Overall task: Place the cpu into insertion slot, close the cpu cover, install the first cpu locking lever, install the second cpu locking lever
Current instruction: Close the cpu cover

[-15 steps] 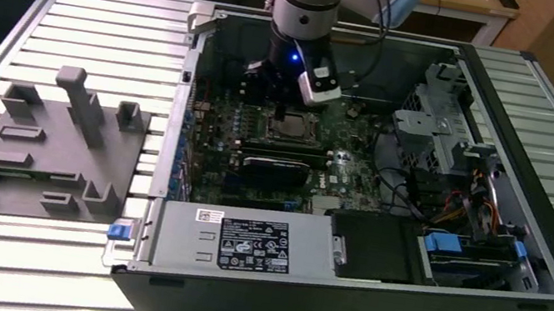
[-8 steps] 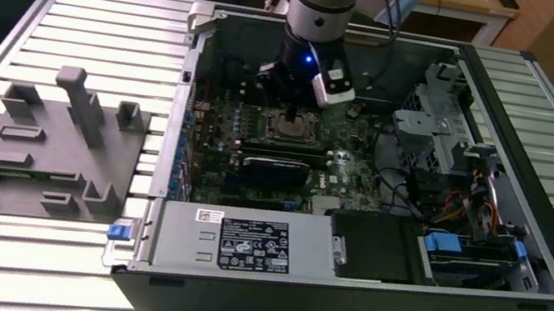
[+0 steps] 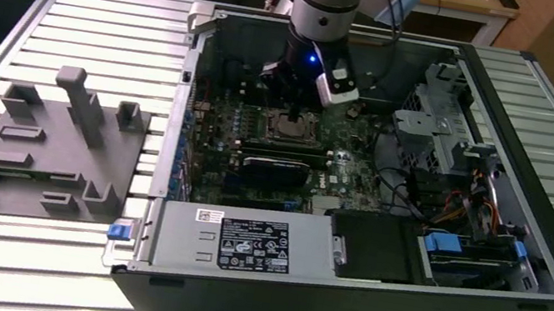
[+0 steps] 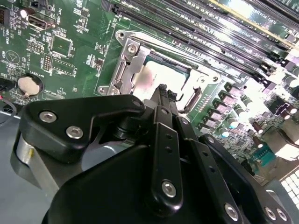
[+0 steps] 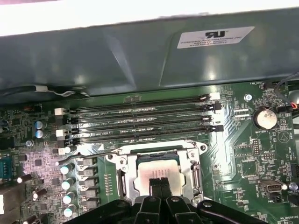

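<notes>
Gripper (image 5: pixel 161 182) fingers are pressed together with nothing between them, tips directly over the cpu (image 5: pixel 150 171); contact cannot be confirmed. The cpu sits in the socket on the motherboard (image 3: pixel 353 173), inside the open case (image 3: pixel 532 249). The cover (image 5: pixel 156 150) lies flat around it, the cpu showing through its window. Memory slots (image 5: pixel 140 122) run just beside the socket.

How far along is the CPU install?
Done: the pale silvery square cpu sits in its socket, with the thin silvery metal cpu cover apparently lying down around it. In hand: nothing; the shut gripper sits over the chip's edge. Left: levers; one thin wire lever sticks out sideways, seemingly unlatched.
</notes>
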Robot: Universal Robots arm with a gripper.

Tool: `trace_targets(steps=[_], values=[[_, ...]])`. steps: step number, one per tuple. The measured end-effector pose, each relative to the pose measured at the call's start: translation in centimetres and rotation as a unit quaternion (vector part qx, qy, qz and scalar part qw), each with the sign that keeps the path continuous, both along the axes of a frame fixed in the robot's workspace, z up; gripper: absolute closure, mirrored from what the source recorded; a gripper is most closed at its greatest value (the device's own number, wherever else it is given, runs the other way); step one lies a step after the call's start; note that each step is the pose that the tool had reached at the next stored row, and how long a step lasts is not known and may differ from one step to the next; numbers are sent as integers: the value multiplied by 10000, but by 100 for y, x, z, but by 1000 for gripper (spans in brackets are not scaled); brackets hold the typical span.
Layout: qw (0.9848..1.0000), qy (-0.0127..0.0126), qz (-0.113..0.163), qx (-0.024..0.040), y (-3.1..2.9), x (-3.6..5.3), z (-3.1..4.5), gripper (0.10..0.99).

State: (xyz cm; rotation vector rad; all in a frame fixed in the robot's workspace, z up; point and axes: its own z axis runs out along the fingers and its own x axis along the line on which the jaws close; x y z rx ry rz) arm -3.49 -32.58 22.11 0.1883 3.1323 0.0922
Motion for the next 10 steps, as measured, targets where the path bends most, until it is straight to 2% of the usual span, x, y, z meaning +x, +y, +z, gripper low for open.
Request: trace_targets(steps=[10], values=[[10000, -1, 0, 0, 0, 0, 148, 980]])
